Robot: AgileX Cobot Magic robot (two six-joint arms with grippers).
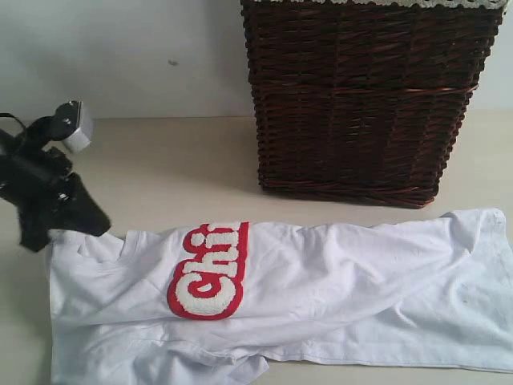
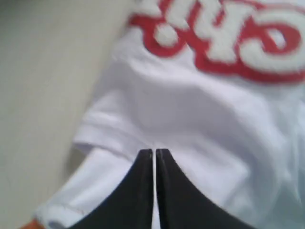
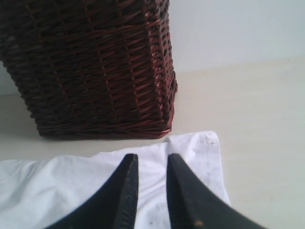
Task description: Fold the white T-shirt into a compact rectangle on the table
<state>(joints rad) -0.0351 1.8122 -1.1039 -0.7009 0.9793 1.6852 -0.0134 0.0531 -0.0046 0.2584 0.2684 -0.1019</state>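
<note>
The white T-shirt (image 1: 321, 281) lies spread sideways along the front of the table (image 1: 160, 160), its red-outlined fuzzy letters (image 1: 210, 273) facing up. At the shirt's far left corner my left gripper (image 1: 92, 227) moves above the cloth. In the left wrist view its black fingers are nearly together over a crease of the T-shirt (image 2: 190, 109), below the letters (image 2: 228, 33), so the left gripper (image 2: 153, 151) is nearly shut above the fabric. A bit of orange tag (image 2: 29, 223) shows at the frame edge. My right gripper (image 3: 151, 157) is open above the T-shirt's (image 3: 62, 186) hem corner; it is out of the exterior view.
A tall dark brown wicker basket (image 1: 361, 96) stands on the table just behind the shirt's middle and right part, also close ahead in the right wrist view as the basket (image 3: 95, 62). A pale wall runs behind. Bare table (image 3: 257, 119) lies beside the hem.
</note>
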